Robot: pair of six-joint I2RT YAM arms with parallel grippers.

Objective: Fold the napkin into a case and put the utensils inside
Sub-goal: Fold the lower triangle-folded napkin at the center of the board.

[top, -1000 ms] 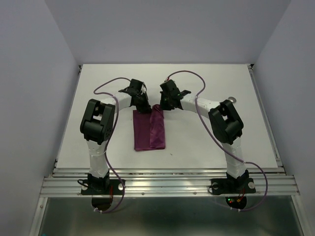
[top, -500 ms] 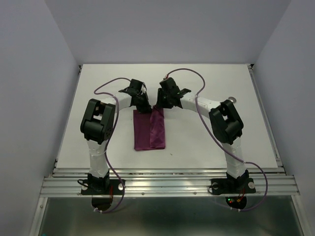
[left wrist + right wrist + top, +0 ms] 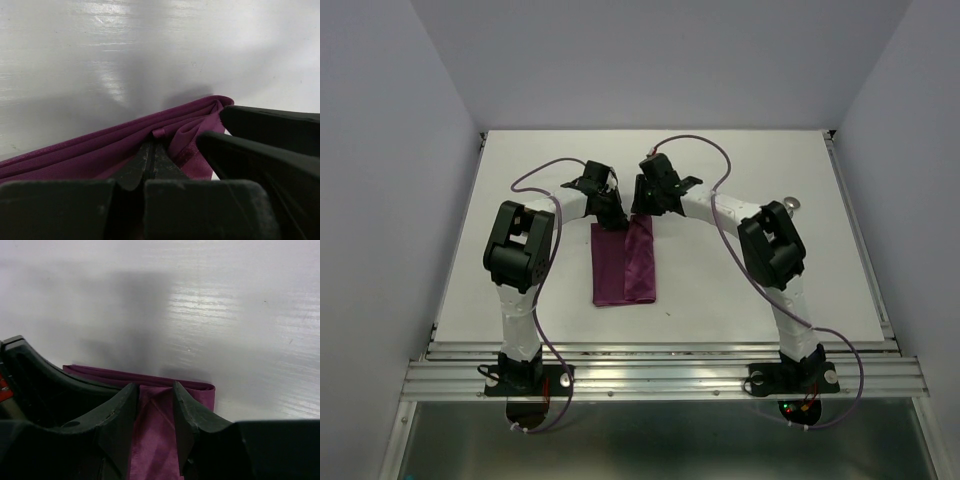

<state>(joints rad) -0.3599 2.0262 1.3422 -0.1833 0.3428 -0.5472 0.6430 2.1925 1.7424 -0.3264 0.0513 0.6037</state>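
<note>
The plum napkin [image 3: 625,265] lies on the white table as a narrow folded strip, its right half doubled over. My left gripper [image 3: 616,222] is at the strip's far edge, shut on a pinch of the folded cloth [image 3: 152,145]. My right gripper [image 3: 642,213] hovers just beside it over the far right corner. Its jaws [image 3: 155,390] stand open with the napkin [image 3: 155,440] lying flat between them, not pinched. A small shiny piece of the utensils [image 3: 792,203] shows at the right, mostly hidden behind the right arm.
The white table [image 3: 740,290] is boxed in by pale walls on three sides, with a metal rail along the near edge. In the left wrist view the right gripper's dark fingers [image 3: 270,150] sit close on the right.
My right gripper has opened and let go of the napkin's far edge, then drawn slightly back and left. The left gripper and the cloth have stayed put.
</note>
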